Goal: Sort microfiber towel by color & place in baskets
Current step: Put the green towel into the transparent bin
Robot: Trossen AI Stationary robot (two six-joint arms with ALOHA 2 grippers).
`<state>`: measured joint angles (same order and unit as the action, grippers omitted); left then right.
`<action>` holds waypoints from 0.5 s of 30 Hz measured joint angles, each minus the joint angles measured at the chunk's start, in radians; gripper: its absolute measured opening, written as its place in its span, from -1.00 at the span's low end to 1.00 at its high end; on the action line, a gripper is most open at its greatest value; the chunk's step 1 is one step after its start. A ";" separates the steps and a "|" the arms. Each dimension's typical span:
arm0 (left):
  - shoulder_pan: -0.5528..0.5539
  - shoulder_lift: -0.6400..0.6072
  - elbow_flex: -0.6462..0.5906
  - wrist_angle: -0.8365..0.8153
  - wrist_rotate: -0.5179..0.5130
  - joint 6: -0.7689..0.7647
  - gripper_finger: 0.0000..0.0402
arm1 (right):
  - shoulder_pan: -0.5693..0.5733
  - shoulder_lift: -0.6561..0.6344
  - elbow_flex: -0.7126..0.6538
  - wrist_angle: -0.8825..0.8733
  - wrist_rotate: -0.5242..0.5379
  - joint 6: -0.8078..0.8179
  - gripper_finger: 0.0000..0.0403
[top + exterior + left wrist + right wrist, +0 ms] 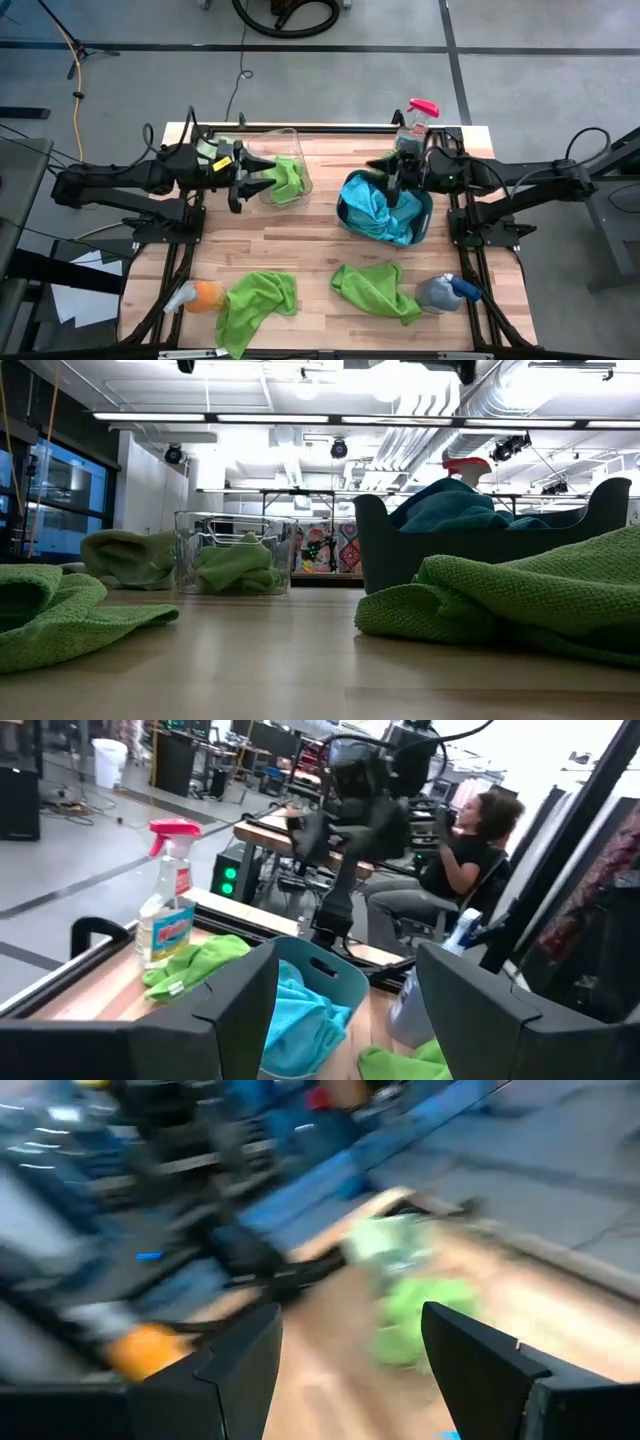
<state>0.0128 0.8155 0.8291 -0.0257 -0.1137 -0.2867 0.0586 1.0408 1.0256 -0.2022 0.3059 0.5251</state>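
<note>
The clear basket (284, 160) stands at the far left with a green towel (289, 178) inside it. The dark teal basket (348, 212) at the far right holds blue towels (382, 212). Two more green towels (256, 300) (375, 288) lie spread on the near half of the table. My left gripper (262, 178) hovers open at the clear basket's left side, pointing level toward the table's right; nothing is between its fingers (240, 1010). My right gripper (392, 178) hovers open over the teal basket's far rim, also with nothing in it (350, 1370).
A spray bottle with a red trigger (416, 118) stands at the far right corner, with a green towel (195, 965) beside it. An orange bottle (197, 297) and a blue-grey bottle (445, 292) lie near the front corners. A person (470, 840) sits beyond the table's right side.
</note>
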 joint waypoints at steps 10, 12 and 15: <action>0.000 -0.001 0.000 0.000 -0.006 -0.052 0.13 | 0.206 0.283 0.000 0.189 -0.442 0.332 0.19; 0.000 -0.001 0.000 0.000 -0.006 -0.052 0.13 | 0.259 0.340 0.000 0.166 -0.498 0.402 0.19; 0.000 -0.001 0.000 -0.001 -0.005 -0.052 0.13 | 0.323 0.399 0.000 0.117 -0.527 0.537 0.19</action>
<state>0.0128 0.8150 0.8291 -0.0263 -0.1189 -0.3386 0.3811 1.4401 1.0256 -0.0855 -0.2211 1.0622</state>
